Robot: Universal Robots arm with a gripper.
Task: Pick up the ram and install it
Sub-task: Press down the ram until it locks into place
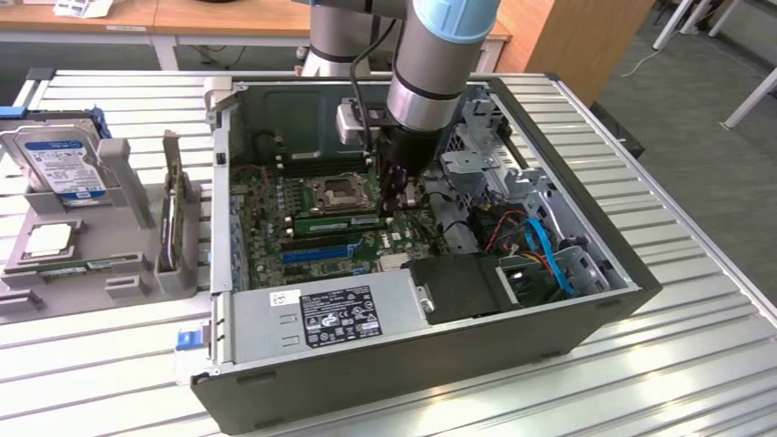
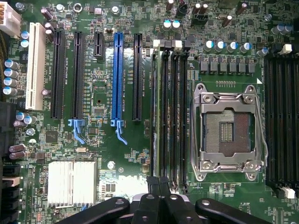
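Motherboard (image 2: 99, 100) — slotted ram's (image 2: 158, 116) end under closed hand (image 2: 159, 181).

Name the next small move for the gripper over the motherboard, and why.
Probably press straight down a touch: the shut black gripper sits over one end of the long green ram stick, which already stands in its slot beside the silver processor socket.

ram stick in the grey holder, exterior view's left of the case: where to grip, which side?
Pinch the ram mid-length across its two flat faces, from straight above. It seems to stand on edge in the grey holder, leaving just its long upper edge free.
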